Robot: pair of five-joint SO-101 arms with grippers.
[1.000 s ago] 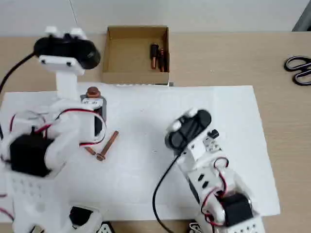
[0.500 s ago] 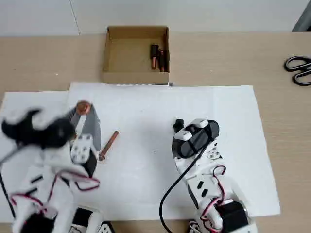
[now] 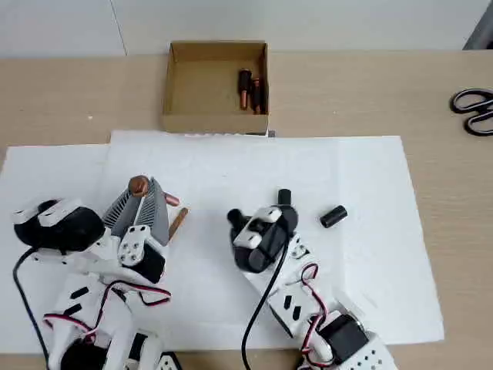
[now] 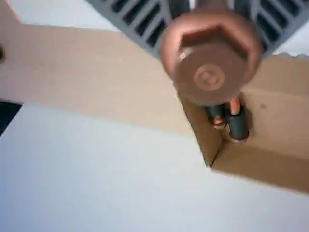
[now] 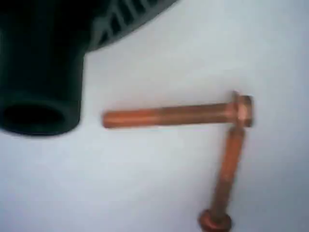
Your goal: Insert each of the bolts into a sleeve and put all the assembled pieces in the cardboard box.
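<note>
both arms regroup over the white paper sheet point(image 3: 370, 177). the left arm point(image 3: 92, 254), a sec ago stretched toward 12 o'clock beside the cardboard box point(image 3: 216, 123), has pulled back to 7 o'clock. the right arm point(image 3: 308, 301) has swung a little from 11 o'clock to 10. the box holds finished pieces point(image 3: 248, 89) on its 3 o'clock side. left claw point(image 3: 143, 194) stays clamped on a bolt point(image 4: 210, 60), head up. right claw point(image 3: 240, 223) looks closed on a black sleeve point(image 5: 41, 92), its open end near two loose bolts point(image 5: 174, 116), which touch, one's tip at the other's head. spare sleeves point(image 3: 333, 216) lie at 3 o'clock of the right claw. judgement: bolt & sleeve are lining up for mating; boxing comes later.
</note>
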